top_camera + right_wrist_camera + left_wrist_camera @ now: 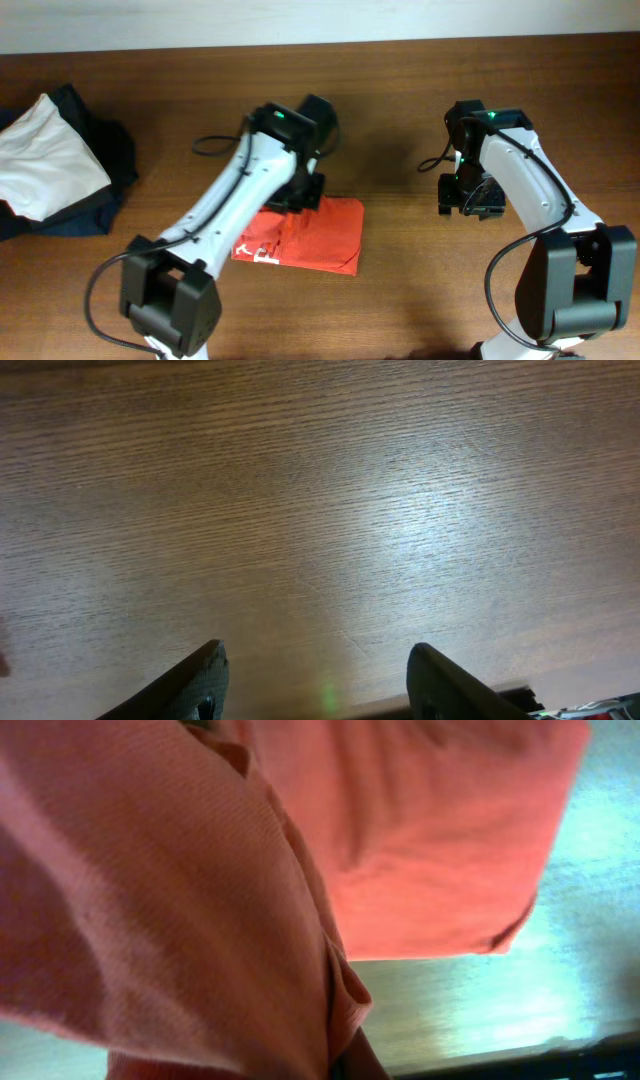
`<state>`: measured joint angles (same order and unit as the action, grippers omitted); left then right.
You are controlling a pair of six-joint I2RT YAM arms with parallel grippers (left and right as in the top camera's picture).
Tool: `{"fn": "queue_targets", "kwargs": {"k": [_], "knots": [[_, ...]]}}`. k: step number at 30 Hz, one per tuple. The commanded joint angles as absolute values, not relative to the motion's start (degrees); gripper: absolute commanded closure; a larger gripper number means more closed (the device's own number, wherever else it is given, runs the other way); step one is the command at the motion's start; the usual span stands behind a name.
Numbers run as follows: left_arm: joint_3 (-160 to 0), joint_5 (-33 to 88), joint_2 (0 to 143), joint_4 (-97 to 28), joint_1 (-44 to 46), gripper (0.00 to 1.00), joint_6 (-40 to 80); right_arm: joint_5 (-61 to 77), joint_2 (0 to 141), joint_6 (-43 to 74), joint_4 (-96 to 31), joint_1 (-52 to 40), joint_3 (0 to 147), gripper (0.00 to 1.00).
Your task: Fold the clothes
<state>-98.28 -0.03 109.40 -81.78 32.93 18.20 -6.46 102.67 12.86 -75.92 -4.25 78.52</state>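
The orange-red T-shirt (pixel 310 235) lies folded into a rough rectangle at the table's middle, with white lettering showing at its left edge. My left gripper (pixel 300 192) is at the shirt's back edge. In the left wrist view the shirt's fabric (pixel 200 900) fills most of the frame and bunches into a fold at my jaws, which it hides; the gripper looks shut on it. My right gripper (pixel 470 195) is to the right of the shirt, apart from it. It is open and empty (pixel 315 680) over bare wood.
A white folded garment (pixel 45 155) lies on a dark navy garment (pixel 105 140) at the far left. The wooden table (pixel 420 290) runs to a pale wall at the back.
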Motion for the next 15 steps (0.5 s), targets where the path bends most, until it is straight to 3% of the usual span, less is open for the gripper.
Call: {"fn": "queue_targets", "kwargs": {"k": [1,9,15], "knots": [[-99.0,0.3,114.0,-81.4,37.7,0.98,21.1,-7.6,101.6,12.4,-76.2,-4.1,78.5,0.39],[-99.1,3.7,116.6,-78.5,41.2,0.98,21.1,-7.6,101.6,12.3,-76.3,-4.1,78.5,0.38],[-106.0,-2.7,116.6,-88.0,39.6,0.99,21.0,-7.3,101.6,12.3,-76.3,-4.1,78.5,0.35]]}}
